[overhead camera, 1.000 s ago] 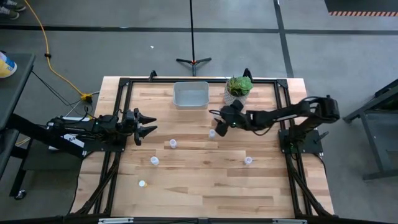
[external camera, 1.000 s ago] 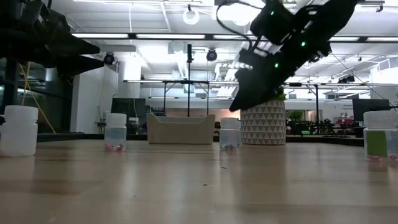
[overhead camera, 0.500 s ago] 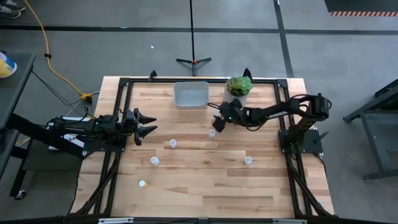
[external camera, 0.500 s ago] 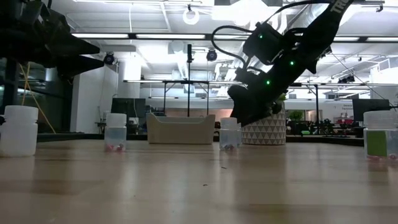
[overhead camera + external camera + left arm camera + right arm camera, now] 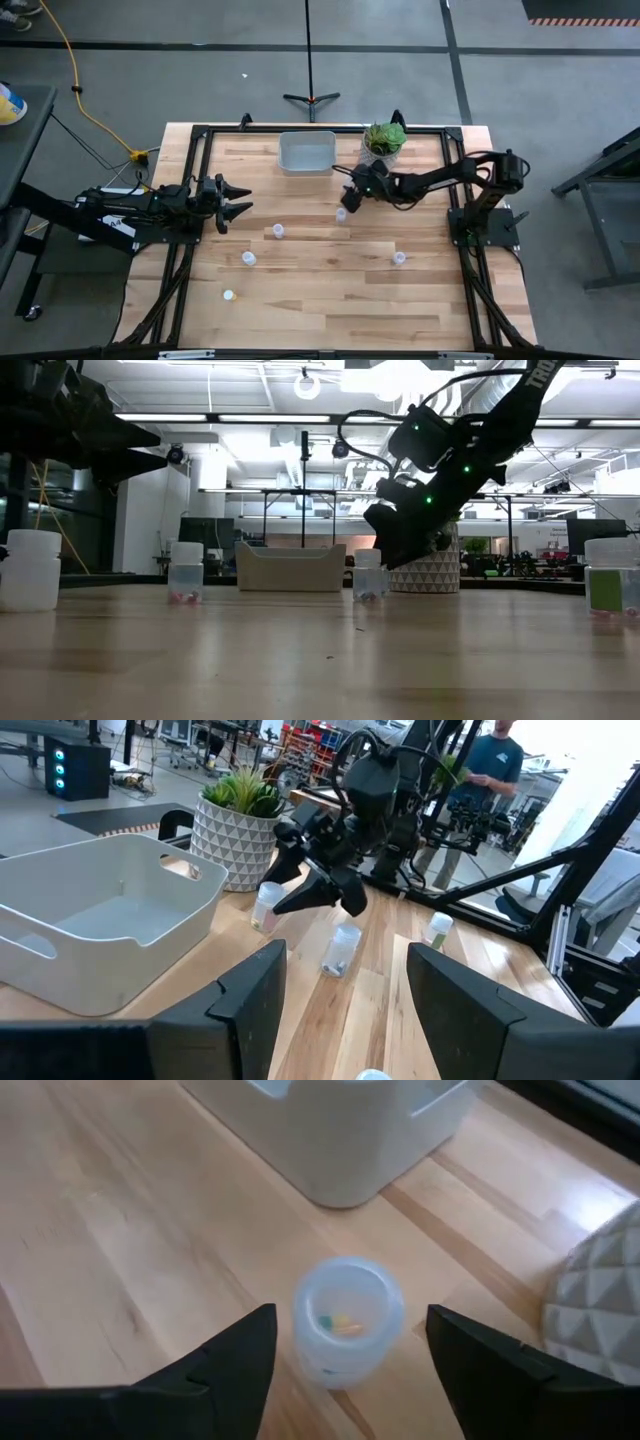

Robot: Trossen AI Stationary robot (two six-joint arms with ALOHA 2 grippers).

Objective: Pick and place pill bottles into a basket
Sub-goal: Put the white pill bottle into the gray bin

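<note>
1. On the wooden worktop [image 5: 330, 300], the grey-blue basket [image 5: 307, 152] sits against the far edge near its middle, just beside the potted plant [image 5: 384, 141]; nothing can be seen inside the basket.
2. Reaching in from the right edge, the right arm stretches toward the middle of the worktop, and the right gripper [image 5: 350, 196] hangs just above one pill bottle [image 5: 341, 214] that stands upright, a little nearer the front than the basket.
3. Seen from the right wrist, that pill bottle [image 5: 347, 1320] lies straight ahead between the two spread fingers [image 5: 225, 1360], its long axis vertical and its open mouth up, with small coloured pills inside; the fingers are apart and not touching it.
4. Judging by this, the coming move is a short drop straight down over the bottle, then a close.
5. At the left edge, the left gripper [image 5: 238, 198] waits with its fingers apart, well clear of this bottle; the right arm is far nearer.
6. Five other pill bottles [image 5: 278, 231] stand scattered toward the front.
</note>
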